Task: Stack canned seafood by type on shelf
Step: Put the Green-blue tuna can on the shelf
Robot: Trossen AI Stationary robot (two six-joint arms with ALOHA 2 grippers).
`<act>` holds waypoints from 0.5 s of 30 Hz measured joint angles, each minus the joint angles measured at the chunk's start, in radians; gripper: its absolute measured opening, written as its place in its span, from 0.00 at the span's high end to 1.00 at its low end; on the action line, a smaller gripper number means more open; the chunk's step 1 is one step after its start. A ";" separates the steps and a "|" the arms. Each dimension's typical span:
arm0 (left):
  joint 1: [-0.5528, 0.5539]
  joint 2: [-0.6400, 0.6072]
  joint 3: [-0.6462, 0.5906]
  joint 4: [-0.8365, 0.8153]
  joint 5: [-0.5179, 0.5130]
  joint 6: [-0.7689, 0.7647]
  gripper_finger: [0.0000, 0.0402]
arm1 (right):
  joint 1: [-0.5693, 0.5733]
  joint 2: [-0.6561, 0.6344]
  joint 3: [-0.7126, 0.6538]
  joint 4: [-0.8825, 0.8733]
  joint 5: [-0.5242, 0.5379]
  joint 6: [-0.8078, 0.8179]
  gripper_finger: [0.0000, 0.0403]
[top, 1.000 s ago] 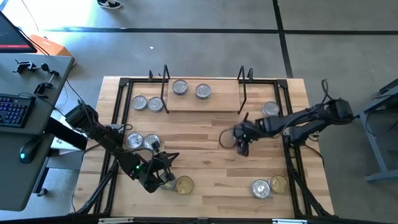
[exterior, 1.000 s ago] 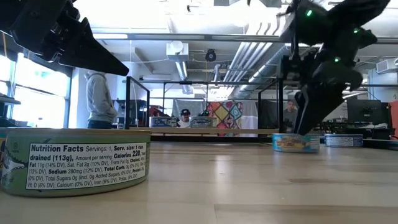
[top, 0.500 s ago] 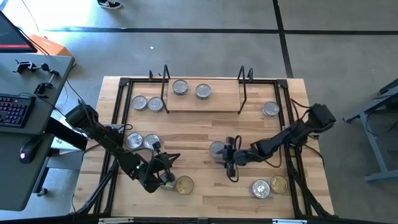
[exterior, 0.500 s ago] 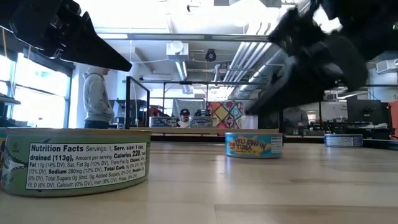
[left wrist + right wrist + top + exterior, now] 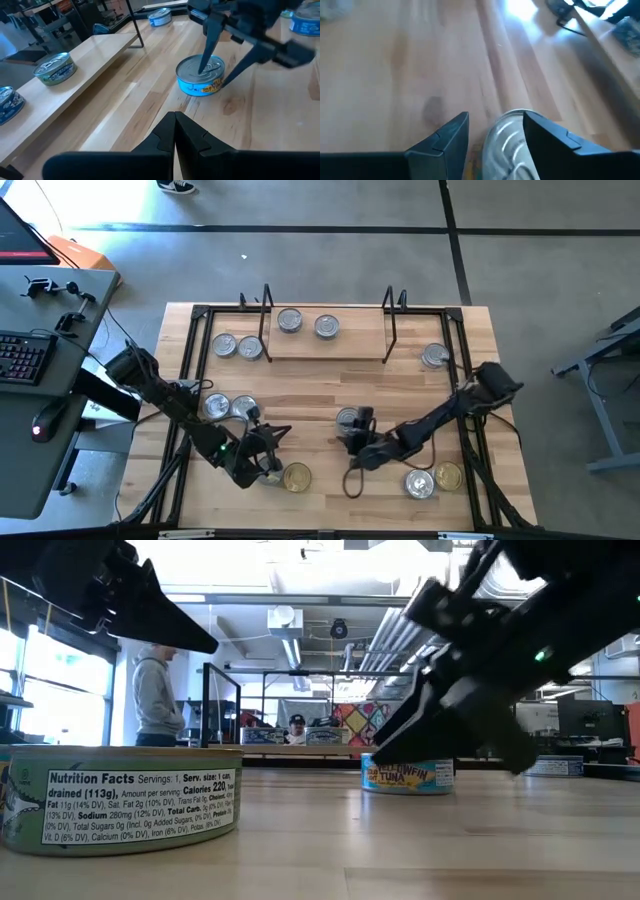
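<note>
Right jaws astride mid-table tin (image 5: 347, 419)

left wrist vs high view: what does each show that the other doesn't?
Left wrist only: the blue side label of the tuna tin that the right gripper stands over, one finger on the lid, one beside the wall.
High only: gold-lidded tins and, and a keyboard on the desk beside the table.
Both: that tin, the right gripper, the shelf carrying two tins.

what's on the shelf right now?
Two silver-lidded tins sit side by side on the shelf, apart, not stacked. Their labels cannot be read from above.
</note>
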 joint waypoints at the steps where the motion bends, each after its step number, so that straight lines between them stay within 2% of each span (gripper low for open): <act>1: 0.000 0.000 0.000 0.003 0.004 0.000 1.00 | 0.000 0.019 0.021 -0.019 0.016 -0.001 0.55; 7: 0.000 0.000 0.000 0.014 0.015 0.007 1.00 | -0.005 0.068 0.081 -0.134 0.035 0.071 0.57; 15: 0.000 0.000 0.000 0.018 0.016 0.007 1.00 | 0.007 0.066 0.084 -0.195 0.048 0.167 0.71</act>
